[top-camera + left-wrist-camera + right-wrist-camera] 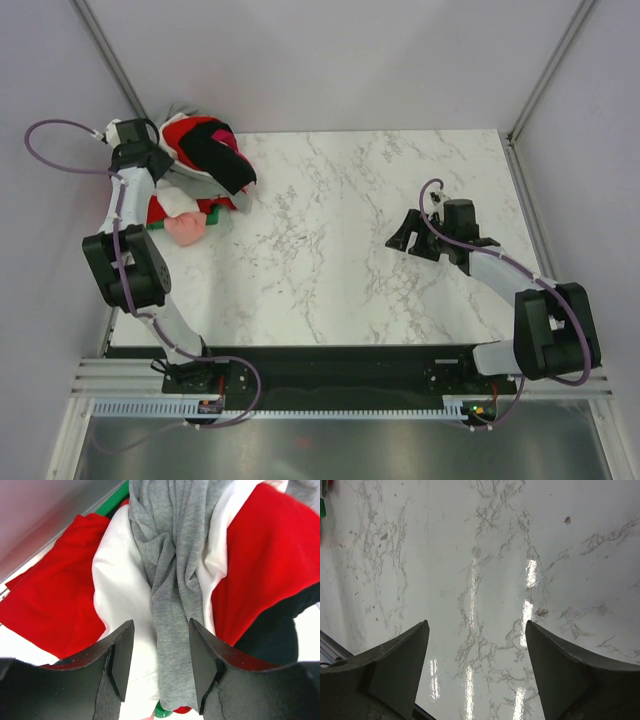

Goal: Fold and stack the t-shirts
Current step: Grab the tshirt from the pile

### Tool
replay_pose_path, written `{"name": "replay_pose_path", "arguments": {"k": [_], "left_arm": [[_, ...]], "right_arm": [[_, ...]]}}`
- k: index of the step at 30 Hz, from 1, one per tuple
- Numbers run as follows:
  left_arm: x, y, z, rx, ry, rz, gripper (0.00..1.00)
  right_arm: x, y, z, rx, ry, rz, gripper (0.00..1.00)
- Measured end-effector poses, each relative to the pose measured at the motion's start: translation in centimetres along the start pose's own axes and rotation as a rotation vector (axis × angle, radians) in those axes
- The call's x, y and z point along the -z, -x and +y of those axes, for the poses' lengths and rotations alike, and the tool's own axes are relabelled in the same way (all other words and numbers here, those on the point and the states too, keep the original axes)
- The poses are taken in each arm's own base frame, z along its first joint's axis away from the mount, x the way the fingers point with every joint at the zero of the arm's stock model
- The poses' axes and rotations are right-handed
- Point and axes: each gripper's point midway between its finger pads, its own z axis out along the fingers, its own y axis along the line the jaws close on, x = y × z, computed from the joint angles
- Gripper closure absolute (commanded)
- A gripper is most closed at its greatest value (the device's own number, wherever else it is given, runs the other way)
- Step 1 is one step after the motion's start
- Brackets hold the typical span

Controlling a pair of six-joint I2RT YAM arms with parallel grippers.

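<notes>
- Left gripper (161, 625): jaws apart. A twisted fold of the grey t-shirt (170, 555) runs down through the gap between them. I see no squeeze on the cloth, and the right-hand finger (207, 670) overlaps its edge.
- Just outside the fingers, a white t-shirt (120, 590) lies on both sides of the grey fold.
- Beyond the white, a red t-shirt (55, 605) spreads to the left, and more red cloth lies to the right. I cannot tell if it is one shirt or two.
- A black t-shirt (280, 630) sits under the red on the right, and a strip of green t-shirt (112, 502) shows at the far edge by the wall (40, 515).
- In the top view, the whole pile (205, 160) is bunched in the far left corner of the table (340, 220), with a pink t-shirt (187, 227) poking out on its near side. None of it looks folded.
- Right gripper (476, 627): jaws wide apart with nothing between them, over bare marble on the right half of the table, well apart from the pile.
</notes>
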Motion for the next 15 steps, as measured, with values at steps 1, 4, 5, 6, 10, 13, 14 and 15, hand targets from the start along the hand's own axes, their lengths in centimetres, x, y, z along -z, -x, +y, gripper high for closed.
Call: {"name": "replay_pose_path", "arguments": {"k": [1,4,5,6,10,13,14,15], "left_arm": [[-0.2,-0.3,0.1,-0.002,0.003,0.007,0.45],[-1.2,-1.5,0.2,-0.006,-0.002,0.034,0.46],[-1.7,-2.1,0.3,-0.01,0.0,0.049,0.46],[-1.9,-2.6,0.3,-0.012,0.001,0.057,0.46],[-3.2,-4.5,0.2,-0.025,-0.003,0.098,0.49],[-3.9,-5.2,0.0,-0.03,-0.006,0.109,0.49],[-4.1,-5.3,-0.1,-0.031,-0.009,0.11,0.5],[-4.2,-5.4,-0.1,-0.031,-0.011,0.109,0.5]], "right_arm": [[0.0,0.0,0.0,-0.001,-0.001,0.001,0.14],[-0.1,-0.1,-0.1,-0.002,-0.003,0.003,0.14],[-0.2,-0.1,-0.2,-0.002,-0.005,0.004,0.14],[-0.2,-0.1,-0.2,-0.002,-0.005,0.005,0.14],[-0.5,-0.6,-0.4,-0.003,-0.011,0.02,0.15],[-0.7,-0.9,-0.4,-0.002,-0.016,0.029,0.15],[-0.8,-1.0,-0.4,-0.001,-0.016,0.031,0.15],[-0.8,-1.1,-0.4,0.001,-0.017,0.032,0.15]]}}
